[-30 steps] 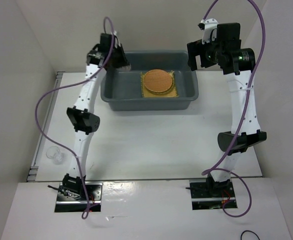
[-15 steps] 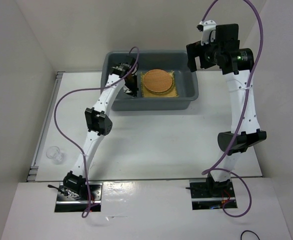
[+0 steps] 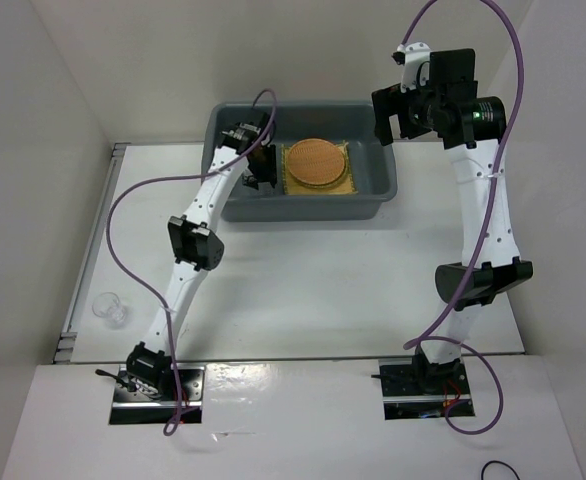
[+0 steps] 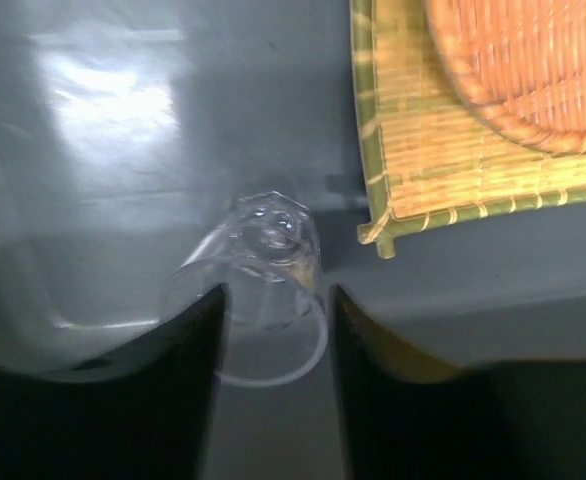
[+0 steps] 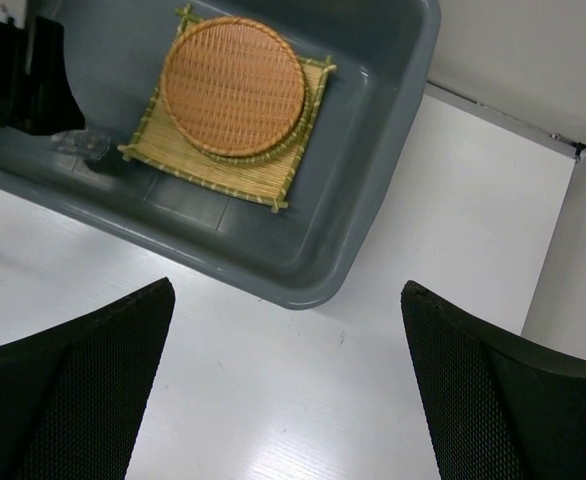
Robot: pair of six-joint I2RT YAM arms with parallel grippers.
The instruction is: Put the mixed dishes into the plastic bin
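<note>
The grey plastic bin (image 3: pixel 303 210) stands at the back of the table. Inside it a yellow slat mat (image 3: pixel 345 184) carries an orange-brown woven disc (image 3: pixel 316 163), and a second disc's edge peeks out beneath (image 5: pixel 285 128). My left gripper (image 3: pixel 261 176) is down in the bin's left end, open. A clear glass cup (image 4: pixel 263 250) stands upright on the bin floor between its fingertips (image 4: pixel 276 292), with a gap at the right finger. The right gripper (image 3: pixel 393 110) hangs open over the bin's right end, nothing between its fingers (image 5: pixel 286 287). Another glass cup (image 3: pixel 110 308) stands on the table at the far left.
The mat's corner (image 4: pixel 378 235) lies just right of the cup in the bin. White walls close in the table on the left, back and right. A metal rail (image 3: pixel 85 270) runs along the table's left edge next to the loose cup.
The left arm came down from the bin's back left corner into the bin. Its jaws opened and the glass cup now stands on the bin floor. The right arm stayed put.
</note>
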